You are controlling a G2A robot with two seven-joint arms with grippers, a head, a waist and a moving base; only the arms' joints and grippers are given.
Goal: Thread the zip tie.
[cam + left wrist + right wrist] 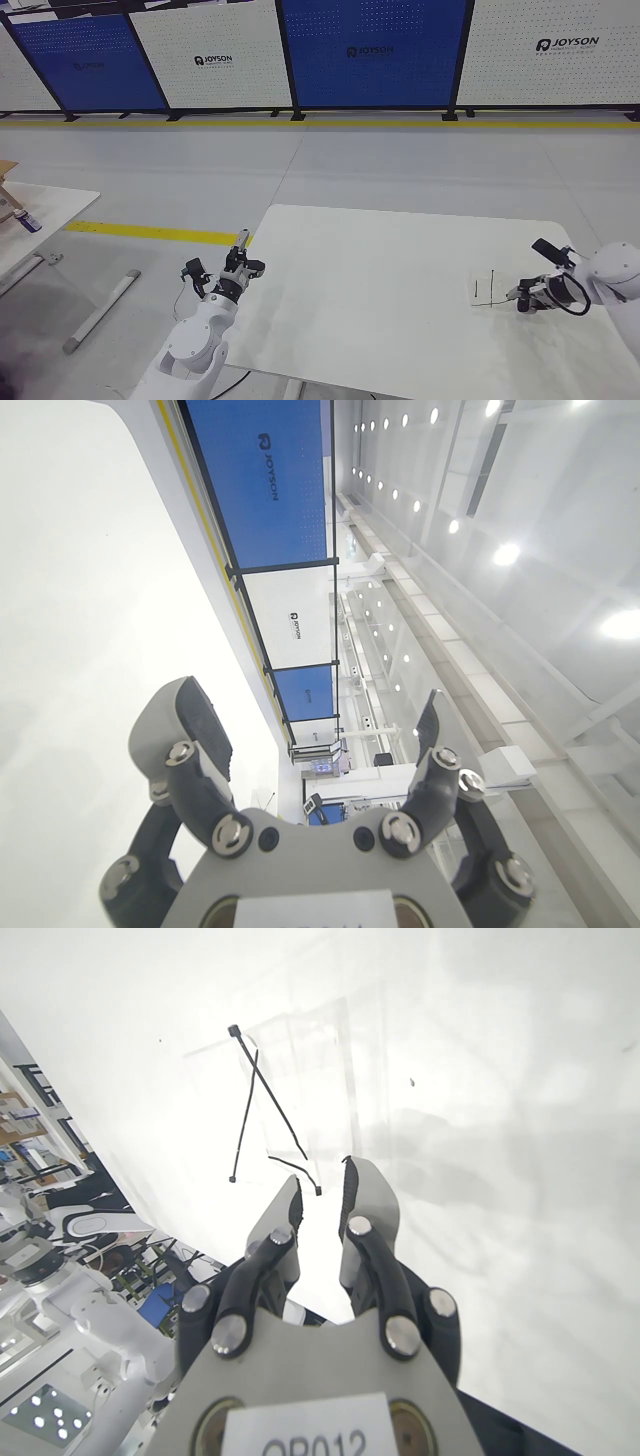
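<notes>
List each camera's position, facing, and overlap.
Top view: above the arms, looking down at table; left gripper and right gripper show.
Left wrist view: on that wrist, facing along table toward partition panels and ceiling; own gripper open.
Right wrist view: on that wrist, facing down at zip ties; own gripper open.
Shared: top and right wrist views both show zip ties.

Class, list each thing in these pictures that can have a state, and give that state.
left gripper: open, empty.
right gripper: open, empty.
zip ties: unthreaded, lying loose, two crossed.
clear tray: flat on the table.
</notes>
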